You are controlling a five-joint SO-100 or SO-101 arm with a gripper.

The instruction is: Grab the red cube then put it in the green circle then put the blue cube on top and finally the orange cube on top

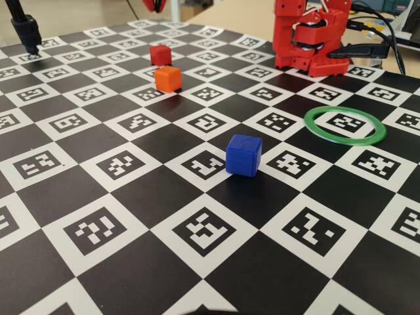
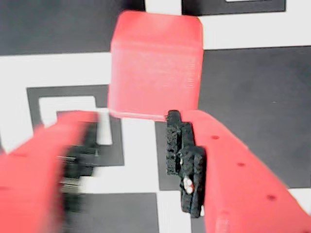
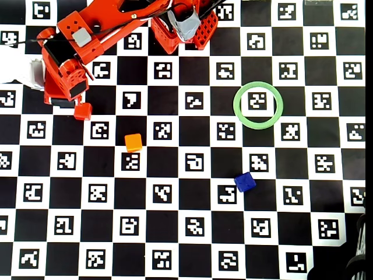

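The red cube (image 2: pixel 154 68) fills the upper middle of the wrist view, just beyond the fingertips of my gripper (image 2: pixel 131 127). The gripper is open, with only the board between its fingers. The left finger (image 2: pixel 48 165) is blurred; the right finger's black pad (image 2: pixel 184 160) is sharp. From overhead, the gripper (image 3: pixel 73 104) hovers right beside the red cube (image 3: pixel 83 111) at the left. The orange cube (image 3: pixel 133 142) lies close by, the blue cube (image 3: pixel 245 182) near the middle, and the green circle (image 3: pixel 258 105) lies empty at the right.
The board is a black-and-white checker of printed markers (image 1: pixel 197 230). The arm's red base (image 1: pixel 308 39) with cables stands at the far right in the fixed view. A black stand (image 1: pixel 26 29) is at the far left corner.
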